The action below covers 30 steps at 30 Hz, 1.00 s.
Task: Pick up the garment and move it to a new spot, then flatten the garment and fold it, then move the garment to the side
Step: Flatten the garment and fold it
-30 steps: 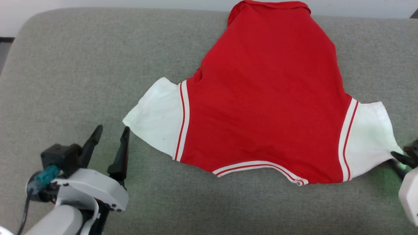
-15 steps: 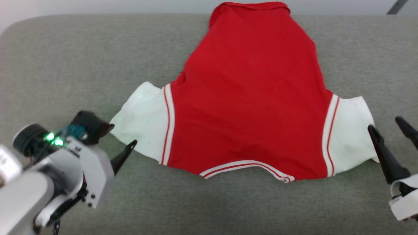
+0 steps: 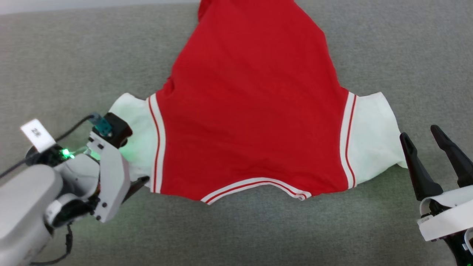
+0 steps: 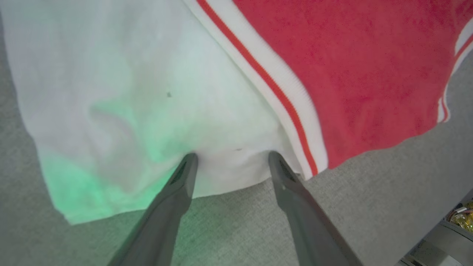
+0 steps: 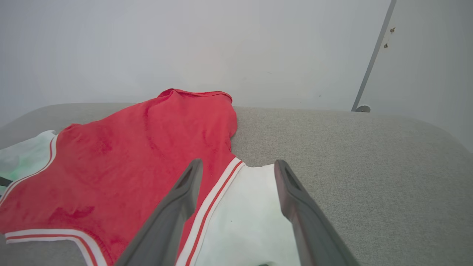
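Observation:
The garment (image 3: 251,111), red with white sleeves and striped trim, lies spread flat on the grey cushion. My left gripper (image 3: 135,160) is at its left sleeve. In the left wrist view the left gripper (image 4: 232,159) is open, both fingertips (image 4: 190,162) touching the white sleeve (image 4: 147,74) near its lower edge. My right gripper (image 3: 420,133) stands open just right of the right sleeve (image 3: 369,136), apart from it. In the right wrist view the right gripper (image 5: 238,164) frames that sleeve (image 5: 251,214) with nothing between the fingers.
The grey upholstered surface (image 3: 55,55) runs wide on both sides of the garment and in front of it. Its far edge meets a white wall (image 5: 184,44). A grey vertical strip (image 5: 373,55) stands on the wall at the far right.
My right gripper has let go of the right sleeve's tip and opened. My left gripper has moved from the bare cushion onto the left sleeve. The head camera has shifted.

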### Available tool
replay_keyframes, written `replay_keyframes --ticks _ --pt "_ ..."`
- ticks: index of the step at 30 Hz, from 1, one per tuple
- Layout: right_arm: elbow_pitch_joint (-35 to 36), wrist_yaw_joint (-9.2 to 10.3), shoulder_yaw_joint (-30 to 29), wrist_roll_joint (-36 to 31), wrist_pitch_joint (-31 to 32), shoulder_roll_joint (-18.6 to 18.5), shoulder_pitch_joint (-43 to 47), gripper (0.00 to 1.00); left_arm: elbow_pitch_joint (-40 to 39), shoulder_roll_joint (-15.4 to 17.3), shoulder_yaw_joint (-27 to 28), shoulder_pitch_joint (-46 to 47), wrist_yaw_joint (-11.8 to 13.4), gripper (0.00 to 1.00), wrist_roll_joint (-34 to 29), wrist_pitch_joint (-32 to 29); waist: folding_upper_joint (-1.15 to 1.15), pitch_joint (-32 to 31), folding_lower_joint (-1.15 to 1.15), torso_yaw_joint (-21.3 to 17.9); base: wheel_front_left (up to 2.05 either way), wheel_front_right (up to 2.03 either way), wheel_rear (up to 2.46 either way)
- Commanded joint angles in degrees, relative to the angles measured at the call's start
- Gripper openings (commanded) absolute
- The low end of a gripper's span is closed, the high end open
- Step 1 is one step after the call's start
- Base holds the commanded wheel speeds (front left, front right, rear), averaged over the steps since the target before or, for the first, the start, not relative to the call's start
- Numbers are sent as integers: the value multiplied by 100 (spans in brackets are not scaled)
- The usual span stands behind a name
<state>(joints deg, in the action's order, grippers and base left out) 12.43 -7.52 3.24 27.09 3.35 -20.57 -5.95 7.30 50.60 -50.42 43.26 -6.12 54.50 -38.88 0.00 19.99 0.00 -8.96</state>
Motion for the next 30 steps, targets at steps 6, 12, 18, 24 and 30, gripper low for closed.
replay_keyframes --ticks 6,12,18,24,30 --pt "-125 6 87 -99 -10 -66 -134 100 417 -174 -187 -107 -75 42 210 -10 0 147 0 -173 0 0 0" --pt "-269 6 791 -293 743 -836 -315 100 529 -408 -271 -112 -117 0 341 109 0 205 0 -105 0 0 0" --pt "-451 6 1775 -53 1945 -1730 -957 100 472 -675 -346 -21 -140 0 288 342 0 258 0 92 0 0 0" --pt "-917 6 2556 304 2866 -2295 -1548 100 438 -964 -461 72 -153 0 256 517 0 342 0 410 0 0 0" --pt "-1288 3 2882 726 2971 -2440 -1681 9 603 -1172 -401 148 -152 0 297 858 0 347 0 620 0 0 0"
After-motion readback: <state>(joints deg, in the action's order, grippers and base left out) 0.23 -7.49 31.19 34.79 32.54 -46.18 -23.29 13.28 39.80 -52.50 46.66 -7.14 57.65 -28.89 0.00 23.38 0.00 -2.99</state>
